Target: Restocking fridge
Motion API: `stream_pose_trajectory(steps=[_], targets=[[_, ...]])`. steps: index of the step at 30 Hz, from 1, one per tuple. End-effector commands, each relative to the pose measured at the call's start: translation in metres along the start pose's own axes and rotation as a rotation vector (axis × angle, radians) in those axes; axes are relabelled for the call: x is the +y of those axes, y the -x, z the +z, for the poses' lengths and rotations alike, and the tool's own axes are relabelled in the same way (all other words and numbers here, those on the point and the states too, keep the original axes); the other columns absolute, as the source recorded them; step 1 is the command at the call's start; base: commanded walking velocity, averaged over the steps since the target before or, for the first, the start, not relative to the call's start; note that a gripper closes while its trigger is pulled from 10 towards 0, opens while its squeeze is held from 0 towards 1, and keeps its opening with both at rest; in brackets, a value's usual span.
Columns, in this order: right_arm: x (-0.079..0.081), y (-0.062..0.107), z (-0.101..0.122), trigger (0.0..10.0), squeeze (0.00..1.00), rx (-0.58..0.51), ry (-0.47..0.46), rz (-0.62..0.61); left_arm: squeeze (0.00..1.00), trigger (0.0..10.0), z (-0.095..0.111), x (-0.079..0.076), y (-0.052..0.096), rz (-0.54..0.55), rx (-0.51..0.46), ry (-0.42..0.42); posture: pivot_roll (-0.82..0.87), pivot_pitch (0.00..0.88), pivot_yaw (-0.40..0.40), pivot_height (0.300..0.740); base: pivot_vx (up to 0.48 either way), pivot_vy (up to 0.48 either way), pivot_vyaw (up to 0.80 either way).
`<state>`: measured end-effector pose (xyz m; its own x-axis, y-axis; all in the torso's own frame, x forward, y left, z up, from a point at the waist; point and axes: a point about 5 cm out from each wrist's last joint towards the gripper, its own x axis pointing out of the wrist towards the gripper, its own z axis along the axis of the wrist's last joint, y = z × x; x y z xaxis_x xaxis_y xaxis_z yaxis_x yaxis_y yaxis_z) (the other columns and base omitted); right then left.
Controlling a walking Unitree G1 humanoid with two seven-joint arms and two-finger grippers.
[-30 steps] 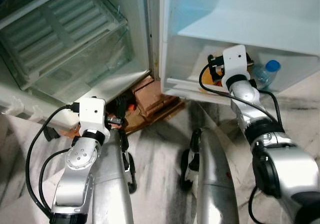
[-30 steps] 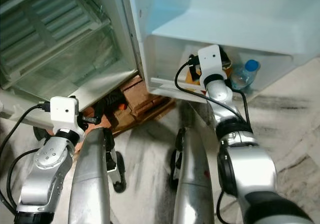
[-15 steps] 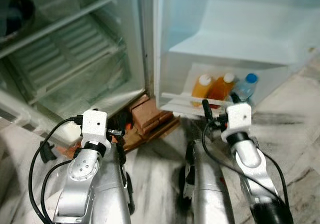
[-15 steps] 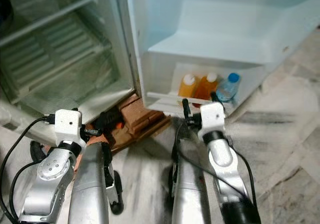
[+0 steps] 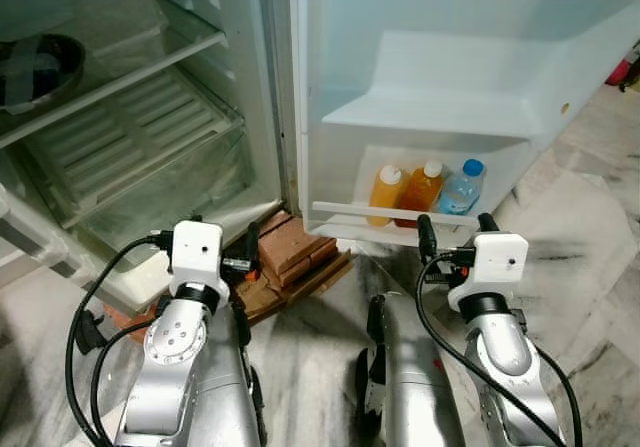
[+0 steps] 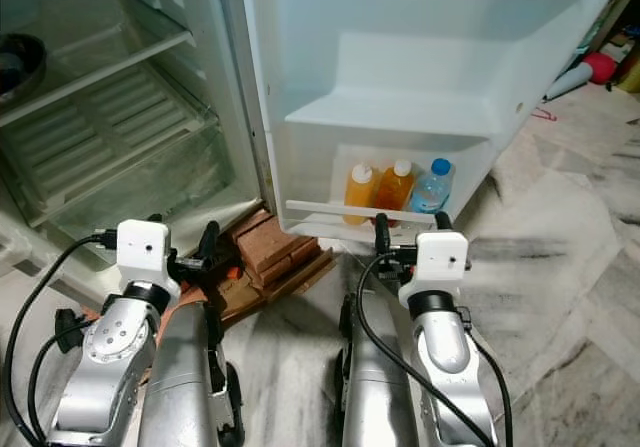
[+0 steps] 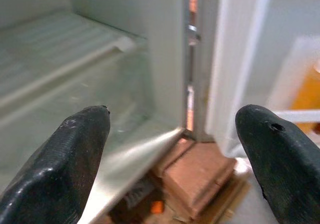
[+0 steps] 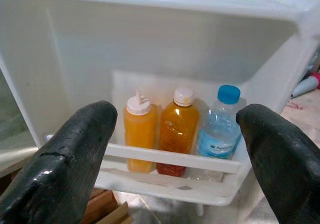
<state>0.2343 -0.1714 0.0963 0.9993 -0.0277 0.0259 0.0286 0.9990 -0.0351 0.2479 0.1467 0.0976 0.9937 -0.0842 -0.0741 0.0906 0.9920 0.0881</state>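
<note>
The fridge stands open, and its lower door shelf [image 5: 350, 210] holds a yellow squeeze bottle [image 5: 386, 193], an orange juice bottle [image 5: 425, 189] and a blue-capped water bottle [image 5: 461, 187], all upright in a row. My right gripper [image 8: 175, 115] is open and empty, held a short way in front of that shelf and facing the three bottles. My left gripper [image 7: 172, 114] is also open and empty, low by the fridge's bottom front edge, facing the hinge side.
Stacked bricks [image 5: 295, 257] prop up the fridge near the hinge. Glass shelves [image 5: 130, 127] and a clear drawer fill the main compartment, with a dark bowl [image 5: 35, 67] higher up. A marble floor [image 6: 560, 267] spreads to the right, with a red object [image 6: 598, 67] far off.
My right gripper has drawn back out of the door shelf, leaving the orange bottle standing there. The camera has risen and pulled back, so more of the fridge shows.
</note>
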Motion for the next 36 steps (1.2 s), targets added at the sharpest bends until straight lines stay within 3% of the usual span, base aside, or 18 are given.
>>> stream_pose_trajectory(steps=[1,13,27,31,36], targets=[[-0.004,0.000,0.005,10.0,0.00,-0.008,-0.003,-0.018,0.00,10.0,-0.003,0.000,0.000,0.016,0.007,-0.010,0.01,0.109,0.007,0.651,0.000,0.000,0.00],[-0.007,-0.014,0.018,10.0,0.00,-0.040,0.028,0.001,0.00,10.0,-0.002,-0.002,-0.006,0.024,0.008,0.005,0.00,0.111,0.004,0.738,0.000,0.000,0.00],[-0.007,-0.005,-0.002,10.0,0.00,0.067,-0.009,-0.001,0.00,10.0,-0.009,-0.003,-0.006,0.043,0.042,-0.024,0.01,0.118,0.007,0.740,0.000,0.000,0.00],[-0.009,0.003,-0.018,10.0,0.00,0.161,-0.003,-0.002,0.00,10.0,-0.012,-0.003,-0.006,0.043,0.057,-0.020,0.00,0.121,0.006,0.740,-0.293,0.000,0.00],[-0.012,0.001,-0.020,10.0,0.00,0.173,-0.030,-0.019,0.00,10.0,-0.011,-0.004,-0.007,0.044,0.057,-0.019,0.00,0.121,0.006,0.740,-0.380,0.000,0.00]])
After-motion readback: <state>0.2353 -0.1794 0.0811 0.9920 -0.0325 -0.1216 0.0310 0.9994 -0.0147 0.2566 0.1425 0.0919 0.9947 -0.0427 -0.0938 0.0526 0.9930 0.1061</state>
